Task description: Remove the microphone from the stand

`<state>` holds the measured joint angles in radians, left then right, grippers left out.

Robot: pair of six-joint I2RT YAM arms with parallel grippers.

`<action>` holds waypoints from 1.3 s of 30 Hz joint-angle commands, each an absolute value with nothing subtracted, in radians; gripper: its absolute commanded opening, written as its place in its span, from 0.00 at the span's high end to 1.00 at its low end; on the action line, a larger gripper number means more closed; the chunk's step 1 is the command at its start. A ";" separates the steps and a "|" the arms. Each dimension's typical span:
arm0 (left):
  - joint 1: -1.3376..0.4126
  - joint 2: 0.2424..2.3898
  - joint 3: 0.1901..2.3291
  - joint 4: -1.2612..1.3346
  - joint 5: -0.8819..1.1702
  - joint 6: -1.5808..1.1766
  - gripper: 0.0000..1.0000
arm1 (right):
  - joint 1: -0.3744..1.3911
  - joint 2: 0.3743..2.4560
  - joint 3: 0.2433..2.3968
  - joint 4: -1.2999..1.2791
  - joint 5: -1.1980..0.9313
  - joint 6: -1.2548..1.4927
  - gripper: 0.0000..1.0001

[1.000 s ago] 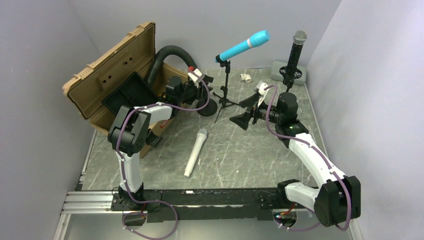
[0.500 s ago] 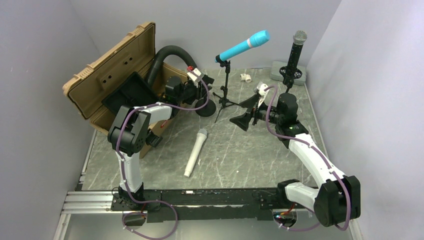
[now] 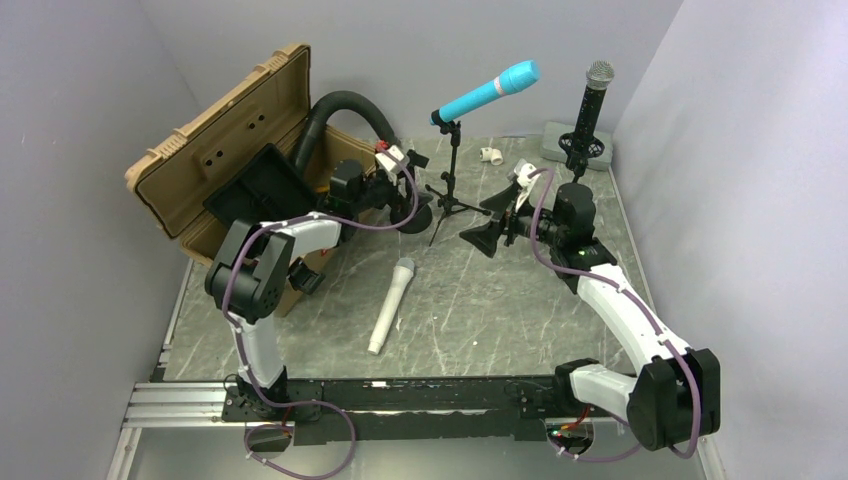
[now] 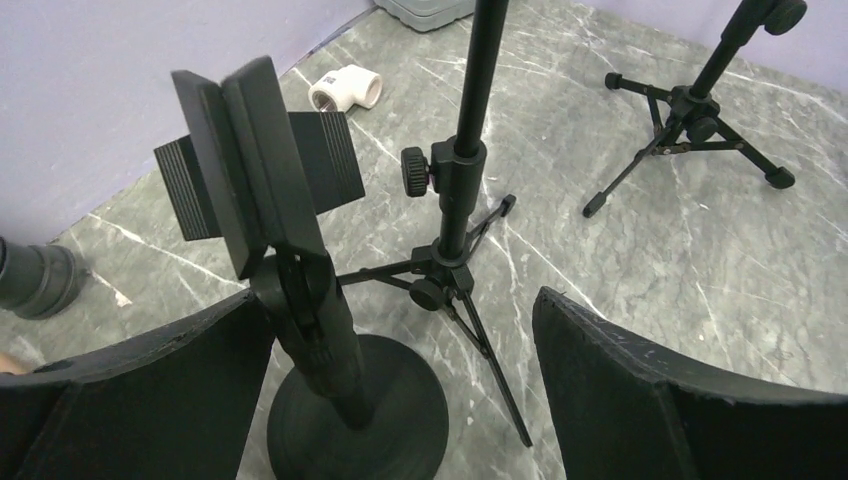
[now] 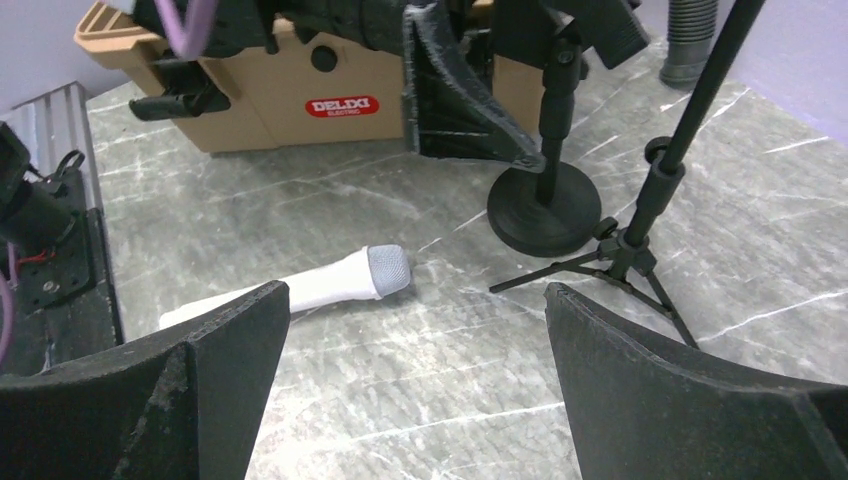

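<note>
Though veined, grey marbled table (image 3: pixel 480 310), lilac walls (image 3: pixel 400 40).

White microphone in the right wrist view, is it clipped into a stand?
No, the white microphone lies flat on the table, apart from the round-base stand.

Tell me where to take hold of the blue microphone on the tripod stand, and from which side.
Grip the blue microphone on its bare barrel, between the clip at its lower end and the wider head. It slopes up to the right, so probably come from the near side, closing across the barrel, and draw it up along that slope.
</note>
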<state>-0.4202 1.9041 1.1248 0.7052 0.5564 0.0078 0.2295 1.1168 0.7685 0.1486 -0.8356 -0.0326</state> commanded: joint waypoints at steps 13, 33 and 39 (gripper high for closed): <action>-0.388 1.470 1.097 0.327 0.432 0.138 0.01 | 0.229 1.325 1.018 0.282 -0.635 -0.102 0.01; -0.376 1.262 1.078 0.074 0.399 0.174 0.00 | 0.228 1.850 1.283 0.636 -0.744 0.083 0.34; -0.376 1.290 1.107 0.063 0.413 0.155 0.01 | 0.238 1.897 1.296 0.672 -0.773 0.098 0.42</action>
